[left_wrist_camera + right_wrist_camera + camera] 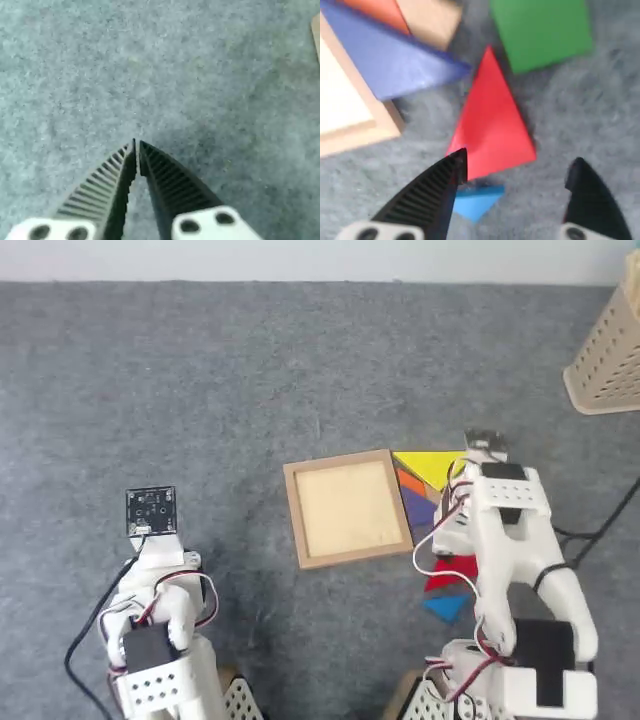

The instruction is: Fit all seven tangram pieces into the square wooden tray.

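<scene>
Currently, the right jaws are hanging open over the red triangle beside the tray; the left jaws are resting closed, well apart from it.

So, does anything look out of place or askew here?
Yes. The tray is empty and turned askew. The pieces lie outside it, crowded along one side, and the dark blue piece seems to lean on its rim.
</scene>
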`<act>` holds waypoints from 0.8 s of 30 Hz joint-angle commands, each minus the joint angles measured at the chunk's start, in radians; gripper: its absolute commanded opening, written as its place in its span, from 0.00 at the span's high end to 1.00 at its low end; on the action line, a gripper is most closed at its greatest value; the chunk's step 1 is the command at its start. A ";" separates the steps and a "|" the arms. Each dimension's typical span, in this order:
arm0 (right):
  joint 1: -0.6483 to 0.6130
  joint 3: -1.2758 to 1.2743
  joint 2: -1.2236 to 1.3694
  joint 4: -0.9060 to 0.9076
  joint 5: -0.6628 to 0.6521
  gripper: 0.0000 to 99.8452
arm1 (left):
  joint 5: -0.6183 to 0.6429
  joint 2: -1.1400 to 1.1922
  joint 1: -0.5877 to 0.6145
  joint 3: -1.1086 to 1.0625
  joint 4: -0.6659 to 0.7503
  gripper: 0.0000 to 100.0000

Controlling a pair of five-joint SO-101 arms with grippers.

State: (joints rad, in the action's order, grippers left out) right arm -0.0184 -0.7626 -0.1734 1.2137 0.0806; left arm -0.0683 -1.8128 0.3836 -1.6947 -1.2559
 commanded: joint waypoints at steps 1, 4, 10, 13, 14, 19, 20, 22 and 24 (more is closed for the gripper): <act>0.001 0.002 0.067 -0.045 0.012 0.66 | 0.008 -0.014 -0.005 0.008 -0.008 0.99; 0.001 0.051 0.182 -0.047 0.015 0.66 | 0.008 -0.014 -0.005 0.008 -0.008 0.99; -0.013 0.127 0.291 0.004 0.014 0.66 | 0.008 -0.014 -0.005 0.008 -0.008 0.99; -0.085 0.129 0.289 0.036 0.014 0.66 | 0.008 -0.014 -0.005 0.008 -0.008 0.99; -0.113 0.129 0.289 0.038 0.014 0.66 | 0.008 -0.014 -0.005 0.008 -0.008 0.99; -0.209 0.133 0.297 0.027 0.017 0.66 | 0.008 -0.014 -0.005 0.008 -0.008 0.99; -0.217 0.135 0.292 0.016 0.018 0.66 | 0.008 -0.014 -0.005 0.008 -0.008 0.99; -0.214 0.135 0.291 -0.007 0.020 0.66 | 0.008 -0.014 -0.005 0.008 -0.008 0.99; -0.209 0.135 0.289 -0.015 0.018 0.66 | 0.008 -0.014 -0.005 0.008 -0.008 0.99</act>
State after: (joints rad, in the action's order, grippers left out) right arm -0.2025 -0.6229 0.0736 1.2306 0.0821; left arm -0.0683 -1.8128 0.3836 -1.6947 -1.2559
